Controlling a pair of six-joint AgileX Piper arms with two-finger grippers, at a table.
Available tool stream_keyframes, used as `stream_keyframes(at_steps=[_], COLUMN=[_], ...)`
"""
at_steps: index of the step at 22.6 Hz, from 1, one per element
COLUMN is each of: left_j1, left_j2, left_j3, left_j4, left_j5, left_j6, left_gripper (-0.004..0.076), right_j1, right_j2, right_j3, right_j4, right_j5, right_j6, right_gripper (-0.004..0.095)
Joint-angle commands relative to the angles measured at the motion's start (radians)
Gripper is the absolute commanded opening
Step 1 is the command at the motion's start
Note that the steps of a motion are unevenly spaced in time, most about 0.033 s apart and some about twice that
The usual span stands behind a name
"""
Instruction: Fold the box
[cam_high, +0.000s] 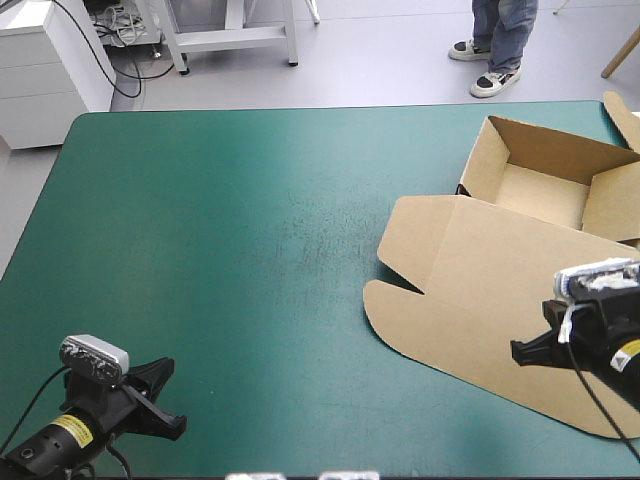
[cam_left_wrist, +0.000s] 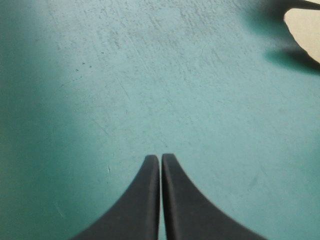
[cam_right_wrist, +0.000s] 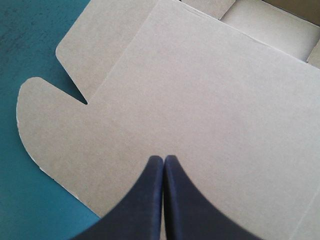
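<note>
The brown box (cam_high: 500, 270) lies at the table's right side as an open tray (cam_high: 545, 180) with raised walls at the far right and its lid flat toward the front. My right gripper (cam_high: 522, 350) is shut, empty, above the flat lid (cam_right_wrist: 210, 100) near its front edge. In the right wrist view the lid's rounded flaps (cam_right_wrist: 50, 130) show ahead of the fingertips (cam_right_wrist: 155, 165). My left gripper (cam_high: 165, 395) is shut at the front left corner over bare teal-green cover (cam_left_wrist: 150, 90), far from the box; a flap's tip (cam_left_wrist: 305, 25) shows in the distance.
Teal-green cover (cam_high: 220, 230) spreads over the table's left and middle. The box's right part reaches the table's right edge. Another piece of brown board (cam_high: 622, 115) sticks up at the far right edge.
</note>
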Motion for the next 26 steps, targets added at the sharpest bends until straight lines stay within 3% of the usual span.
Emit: stream_keyframes(at_steps=[1,11,26], left_j1=[-0.007,-0.007,-0.007], left_j2=[0.008,0.008,0.008], left_j3=[-0.022,-0.022,-0.022], left_j4=[-0.016,-0.016,-0.016], left_j5=[-0.065,-0.065,-0.065], left_j6=[-0.008,-0.003,-0.003], left_gripper=[-0.0008,-0.0008,-0.0008], right_j1=[0.003,0.003,0.003], right_j2=[-0.125,-0.222,-0.222], right_j3=[0.158,0.409,0.411], right_j4=[0.001,0.004,0.004], right_j5=[-0.205,-0.357,-0.36], right_j6=[-0.009,-0.009,-0.004], right_gripper=[-0.0016,-0.0016,-0.0016])
